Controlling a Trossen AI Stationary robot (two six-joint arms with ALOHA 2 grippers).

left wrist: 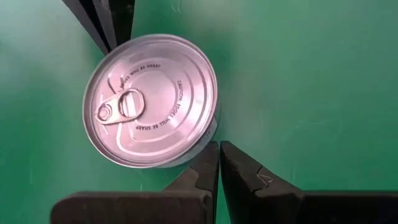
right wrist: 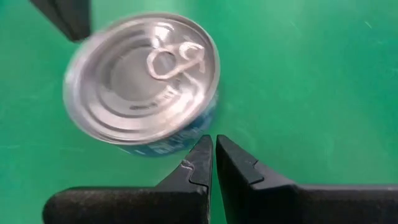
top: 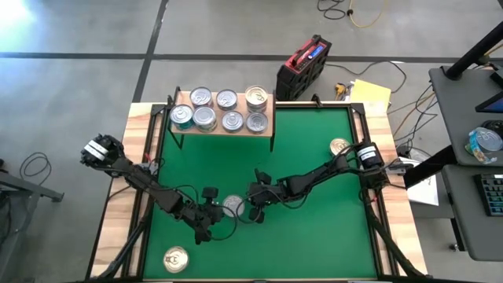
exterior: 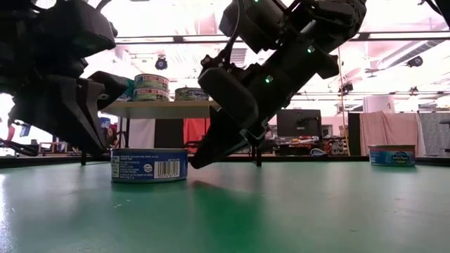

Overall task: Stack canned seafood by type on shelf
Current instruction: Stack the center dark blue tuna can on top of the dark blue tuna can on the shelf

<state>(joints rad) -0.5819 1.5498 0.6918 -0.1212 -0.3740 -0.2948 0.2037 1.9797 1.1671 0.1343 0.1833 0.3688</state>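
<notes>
A silver-topped, blue-sided tin (top: 233,206) stands flat on the green mat (top: 314,228), between my two grippers. My left gripper (top: 212,214) is shut at the tin's left side; my right gripper (top: 253,207) is shut at its right side. The low view shows the tin (exterior: 149,165) with the left gripper (exterior: 105,144) and the right gripper (exterior: 200,158) slanting down beside it. Several tins (top: 224,110) stand on the light-wood shelf (top: 269,118) at the mat's far edge, some of them stacked (exterior: 151,86). One gold-topped tin (top: 176,259) lies near-left, another (top: 340,147) far-right. My left gripper's shut fingertips (left wrist: 208,152) meet the tin's side wall (left wrist: 196,146) just below the rim, slanting down from the table's left. The tin (left wrist: 152,99) stays flat on the mat. My right gripper's shut fingertips (right wrist: 202,149) stand against the blue side wall (right wrist: 177,142) of the tin (right wrist: 143,78), slanting down from the right; whether they truly touch, I cannot tell.
A red and black case (top: 302,67) sits beyond the table's far edge. Yellow paper and cables (top: 369,94) lie at the far-right corner. Bare green mat (top: 314,181) lies between the shelf and the grippers. The low view shows a teal tin (exterior: 391,155) at the right.
</notes>
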